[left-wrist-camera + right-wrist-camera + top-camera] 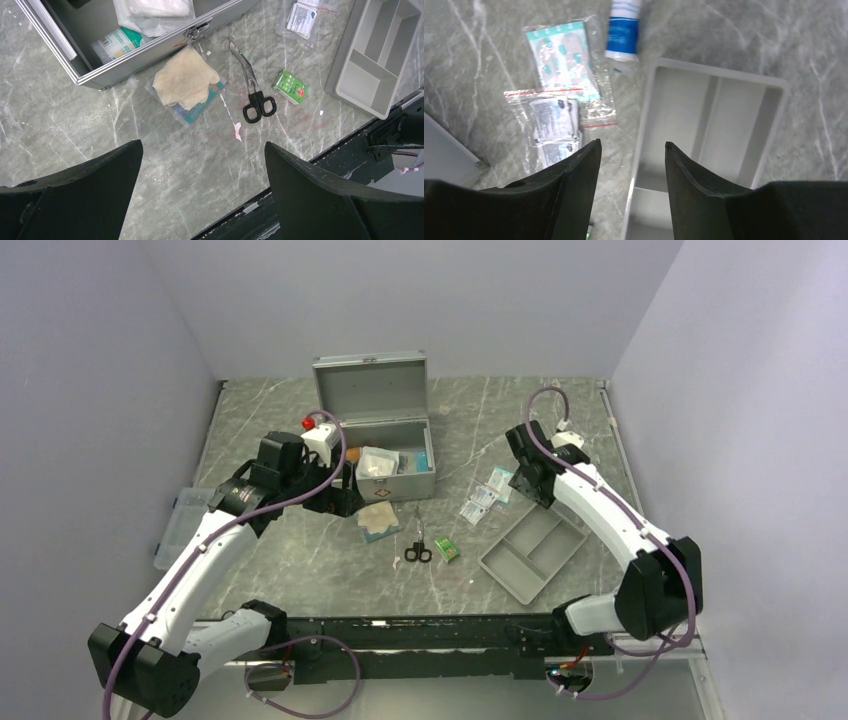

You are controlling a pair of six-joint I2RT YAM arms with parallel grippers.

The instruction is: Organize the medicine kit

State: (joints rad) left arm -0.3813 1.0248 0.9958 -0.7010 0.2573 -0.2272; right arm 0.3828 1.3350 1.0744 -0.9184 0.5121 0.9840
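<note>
From the top view, the medicine kit [375,435] sat near the far edge of the worktop, a bit left of the middle, with its lid standing open and packets inside. The left gripper [340,502] hung just off the kit's front left corner, and the right gripper [522,485] was over toward the right edge, above some little bags [485,495]. Scissors [417,543], a small green box [447,549] and a grey divided tray [533,551] lay in a row nearer the front edge, and a clear plastic box [178,525] sat at the left edge. The left wrist camera showed that gripper spread wide with nothing in it, over bare worktop, and a pair of pale gloves [186,80] touching the kit's front wall. The right wrist camera showed its jaws partly open and empty too, right over the tray's rim, with a blue and white tube [624,30] just past the tray.
</note>
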